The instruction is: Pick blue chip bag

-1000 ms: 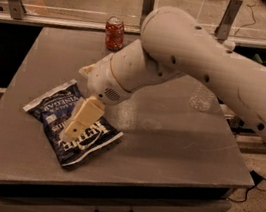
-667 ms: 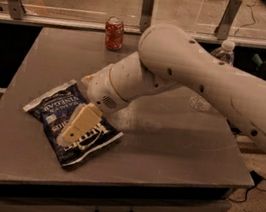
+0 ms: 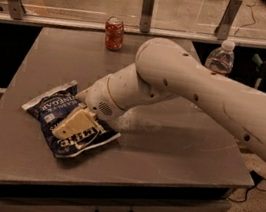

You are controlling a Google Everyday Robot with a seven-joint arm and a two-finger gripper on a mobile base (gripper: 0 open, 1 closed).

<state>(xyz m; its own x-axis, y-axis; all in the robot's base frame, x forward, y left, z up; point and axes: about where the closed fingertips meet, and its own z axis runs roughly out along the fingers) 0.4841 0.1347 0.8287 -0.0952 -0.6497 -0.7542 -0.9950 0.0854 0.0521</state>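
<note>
Crinkly navy foil blue chip bag [image 3: 46,109] near tabletop [image 3: 175,155] front-left corner, lettering partly hidden under smooth cream gripper [image 3: 74,125]; cannot tell whether spread or pinching.

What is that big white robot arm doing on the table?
The robot arm is reaching down across the gray table to pick up the blue chip bag. Its gripper is right on top of the bag, near the front left of the table. The bag lies flat on the table and is not lifted yet. A red can stands at the back edge and a water bottle near the right edge, away from the arm's end.
</note>
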